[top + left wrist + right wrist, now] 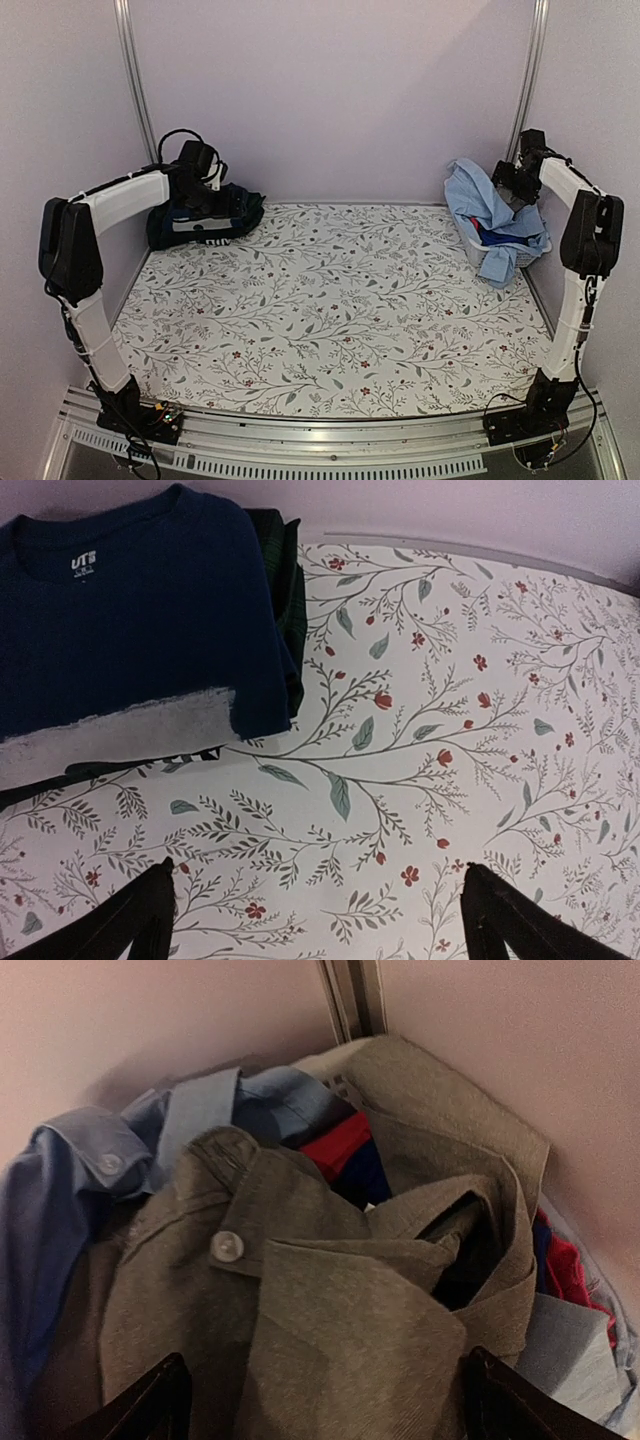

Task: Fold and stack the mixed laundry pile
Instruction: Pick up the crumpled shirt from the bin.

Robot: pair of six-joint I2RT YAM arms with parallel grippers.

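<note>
A folded navy T-shirt (pixel 130 610) with a white neck label lies on a dark green plaid piece (pixel 287 590); together they form a stack (pixel 205 220) at the table's back left. My left gripper (pixel 208 190) (pixel 320 920) hovers just in front of the stack, open, with only the printed sheet between its fingers (pixel 135 925). At the back right, the mixed laundry pile (pixel 485 205) fills a basket. A grey collared shirt (pixel 330 1300) lies on top, with a light blue shirt (pixel 90 1175) and red and navy cloth (pixel 345 1150) around it. My right gripper (pixel 512 185) (pixel 320 1405) is open, close over the grey shirt.
The white sheet (pixel 330 310) printed with leafy vines covers the table. The white basket (pixel 492 262) stands in the back right corner against the wall. Metal posts (pixel 135 80) rise at both back corners. A rail (pixel 330 430) runs along the near edge between the arm bases.
</note>
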